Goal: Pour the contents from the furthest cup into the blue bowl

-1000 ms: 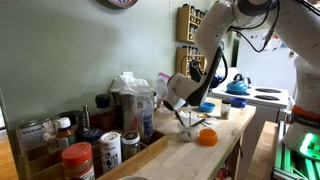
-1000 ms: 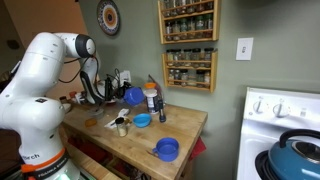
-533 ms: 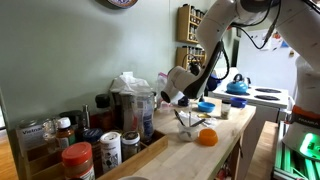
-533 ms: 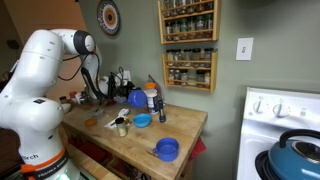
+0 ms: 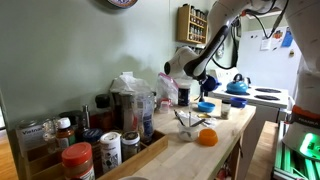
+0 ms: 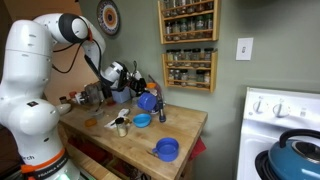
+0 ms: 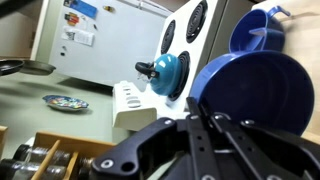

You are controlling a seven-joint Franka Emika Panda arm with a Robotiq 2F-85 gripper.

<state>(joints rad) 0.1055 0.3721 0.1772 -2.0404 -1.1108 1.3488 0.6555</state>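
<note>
In an exterior view, the big white robot arm [image 6: 40, 80] is parked at the far left and stretched out over the wooden butcher-block counter [image 6: 185, 128]. Toward the counter's left part, a small pale cup with dark bits poking out [image 6: 121, 126] is set down.

Next along, the black gripper [image 6: 138, 93] is clamped on a round blue plastic cup [image 6: 148, 101], which is held up in the air, off the wood. Whether anything is inside it can't be made out. The shallow round bright blue bowl [image 6: 142, 121] is sat on the counter, right under the held cup in the picture and some way from the pale cup. It isn't touched by either.

A darker blue cup [image 6: 167, 149] is placed further right, near the counter's front edge and well apart from the others. A wooden spice rack [image 6: 190, 45] is hung on the wall above. At the far right, a rounded blue kettle [image 6: 296, 160] is stood on the white stove [image 6: 280, 105].

In the wrist view, the kettle is seen left of centre on the stove. The dark gripper fingers [image 7: 190, 145] are laid along the blue plastic cup, and most of the right half is filled by it.
</note>
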